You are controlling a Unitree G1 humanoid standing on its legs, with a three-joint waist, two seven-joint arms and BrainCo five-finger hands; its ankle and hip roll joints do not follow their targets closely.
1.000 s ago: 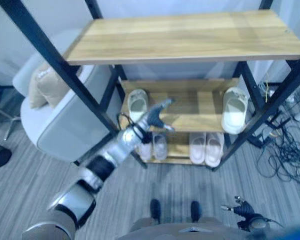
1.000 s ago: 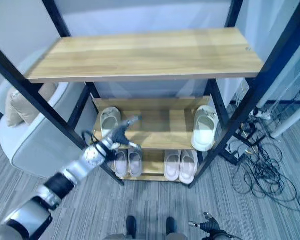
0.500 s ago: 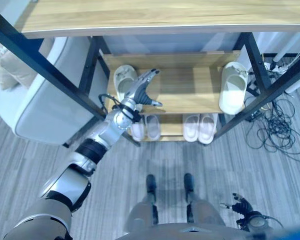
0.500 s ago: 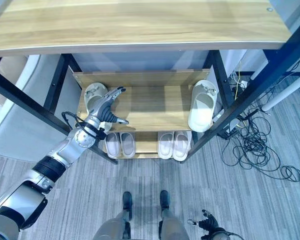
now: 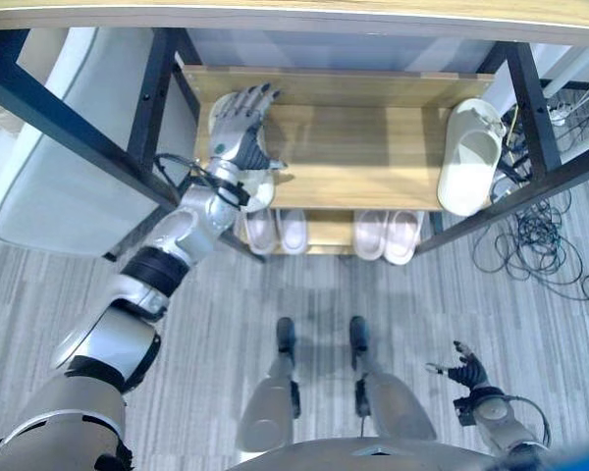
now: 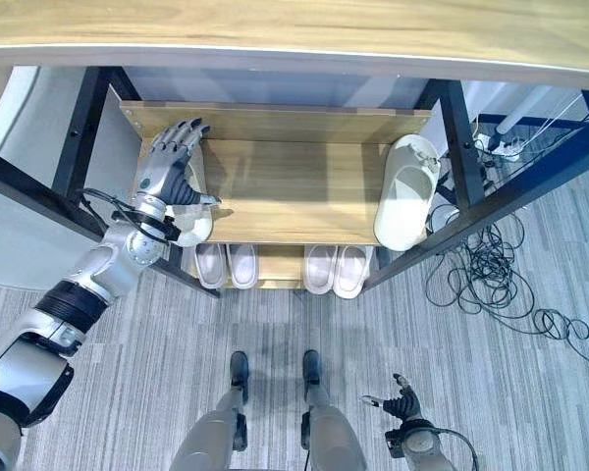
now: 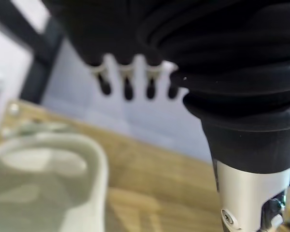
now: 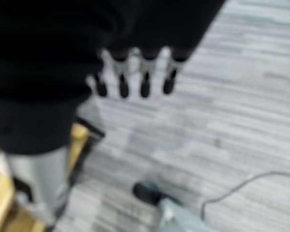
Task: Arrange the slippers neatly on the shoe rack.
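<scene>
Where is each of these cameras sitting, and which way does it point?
Left eye view: on the head, looking down at the shoe rack; the left robot hand is open over a pale slipper.
Right eye view: beside it, same scene; the right robot hand hangs low, open.
Left wrist view: on the left wrist, looking along its fingers across that slipper and the shelf.
Right wrist view: on the right wrist, facing the grey floor.
Both eye views share the right-end slipper.

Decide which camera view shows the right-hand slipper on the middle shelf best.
The right eye view: the slipper shows whole, toe overhanging the shelf edge. The left eye view shows it similarly, nearer the rack's post.
</scene>
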